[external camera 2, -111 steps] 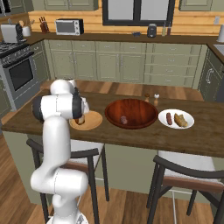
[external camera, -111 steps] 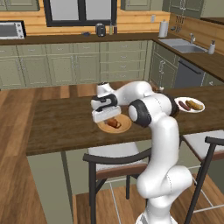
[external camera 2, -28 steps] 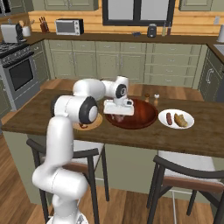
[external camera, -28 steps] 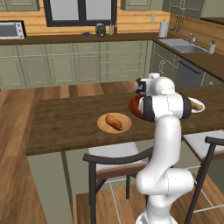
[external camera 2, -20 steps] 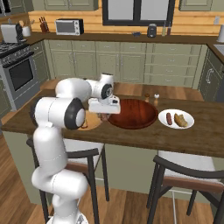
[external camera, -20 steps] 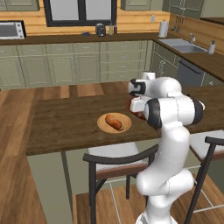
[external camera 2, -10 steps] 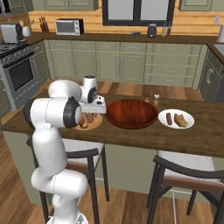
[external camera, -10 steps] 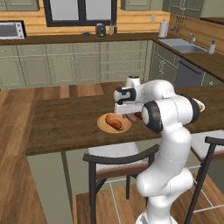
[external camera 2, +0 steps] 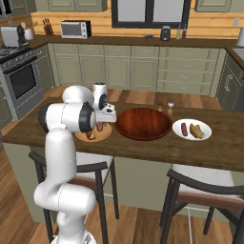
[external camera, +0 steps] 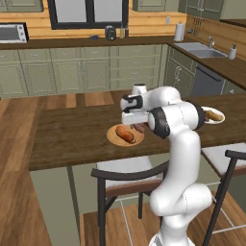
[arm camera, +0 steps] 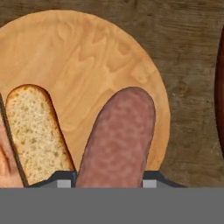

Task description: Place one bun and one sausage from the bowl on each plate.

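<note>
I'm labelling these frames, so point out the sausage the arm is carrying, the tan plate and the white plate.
sausage (arm camera: 117,140), hand view, middle of its pink body.
tan plate (arm camera: 100,57), hand view, bare wood above the bun.
white plate (external camera 2: 204,124), right base view, bare far rim.

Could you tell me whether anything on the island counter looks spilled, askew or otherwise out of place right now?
Nothing stands out. The bowl sits upright, the white plate holds a sausage and a bun, and the gripper holds a sausage over the tan plate, beside its bun.
</note>
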